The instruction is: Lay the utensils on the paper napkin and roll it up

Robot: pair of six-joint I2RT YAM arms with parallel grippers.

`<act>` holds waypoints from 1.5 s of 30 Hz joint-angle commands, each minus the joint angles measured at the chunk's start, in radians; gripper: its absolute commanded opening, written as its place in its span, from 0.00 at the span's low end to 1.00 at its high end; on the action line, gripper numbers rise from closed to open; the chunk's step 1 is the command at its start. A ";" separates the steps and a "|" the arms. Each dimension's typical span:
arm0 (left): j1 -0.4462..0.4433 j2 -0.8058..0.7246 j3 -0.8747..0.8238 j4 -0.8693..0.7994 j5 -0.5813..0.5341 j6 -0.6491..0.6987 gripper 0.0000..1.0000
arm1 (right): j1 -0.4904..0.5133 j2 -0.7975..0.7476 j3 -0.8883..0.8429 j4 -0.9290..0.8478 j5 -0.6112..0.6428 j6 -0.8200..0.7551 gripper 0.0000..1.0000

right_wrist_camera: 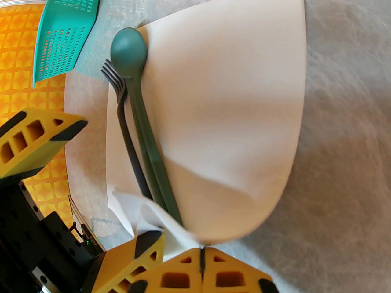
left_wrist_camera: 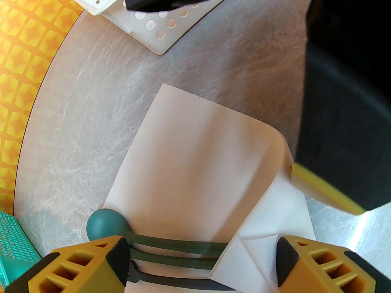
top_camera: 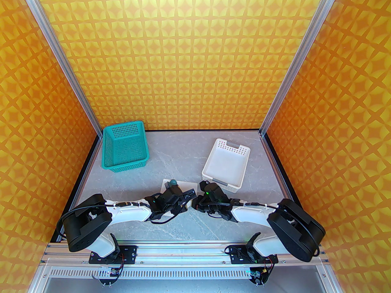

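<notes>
Apparently right claw (right_wrist_camera: pixel 201 250) pinching napkin (right_wrist_camera: pixel 226 117) corner, utensils (right_wrist_camera: pixel 144 133) alongside

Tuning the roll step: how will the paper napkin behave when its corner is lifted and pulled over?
Probably floppy: where the right gripper pinches its corner, the paper napkin bows and creases rather than rising flat. Likely very light, so it may slide on the table unless the utensils lying on it pin it down.

Orange patterned walls (top_camera: pixel 195 56) enclose a grey marbled tabletop (top_camera: pixel 183 151) framed by aluminium posts (top_camera: pixel 61 50)
</notes>
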 commanded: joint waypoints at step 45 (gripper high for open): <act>0.111 -0.562 -0.121 -0.269 0.455 -1.057 0.03 | 0.011 0.144 0.050 -0.090 0.062 -0.018 0.00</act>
